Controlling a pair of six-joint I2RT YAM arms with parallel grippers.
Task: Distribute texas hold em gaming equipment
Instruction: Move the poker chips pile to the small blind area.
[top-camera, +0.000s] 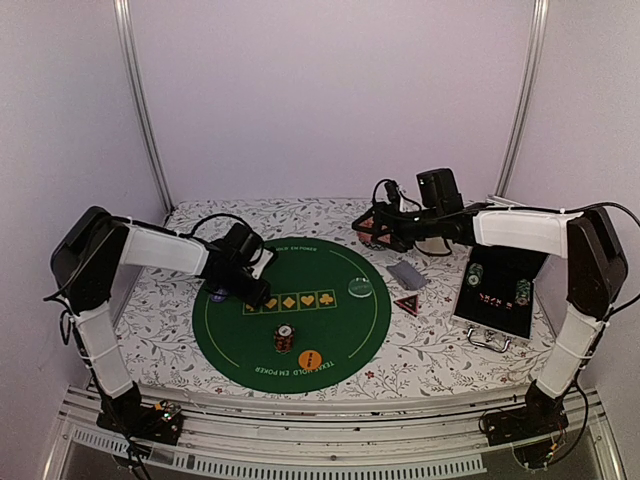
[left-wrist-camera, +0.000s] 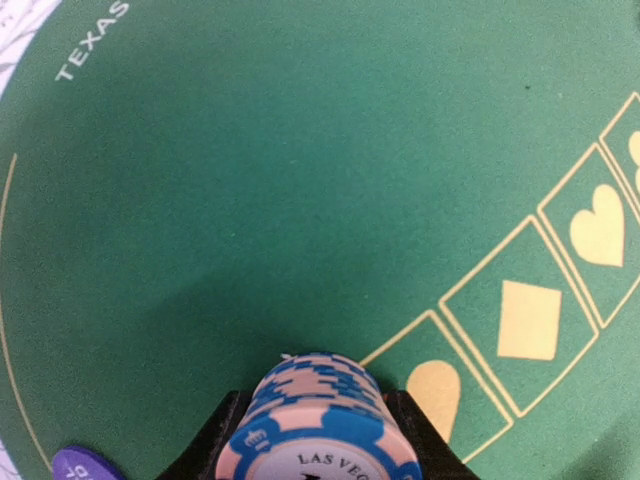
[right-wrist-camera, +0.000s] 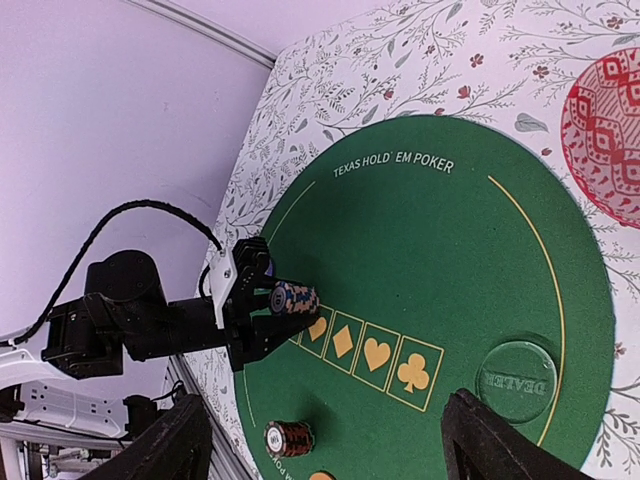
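My left gripper (top-camera: 260, 290) is shut on a blue-and-pink chip stack (left-wrist-camera: 320, 420) and holds it upright just above the left part of the green felt mat (top-camera: 330, 270), beside the spade box; the stack also shows in the right wrist view (right-wrist-camera: 293, 298). A blue button (left-wrist-camera: 85, 465) lies at the mat's left edge. A red-and-black chip stack (top-camera: 284, 338) and an orange button (top-camera: 310, 357) sit near the front. A pale-green dealer button (top-camera: 360, 289) lies to the right. My right gripper (top-camera: 382, 232) is open and empty, high over the back right.
Grey-backed cards (top-camera: 407, 274) and a black-and-red triangular marker (top-camera: 406, 304) lie right of the mat. An open black case (top-camera: 497, 300) with more chips stands at the right. A pink-patterned bowl (right-wrist-camera: 605, 135) and a cream mug (top-camera: 437, 245) sit under the right arm.
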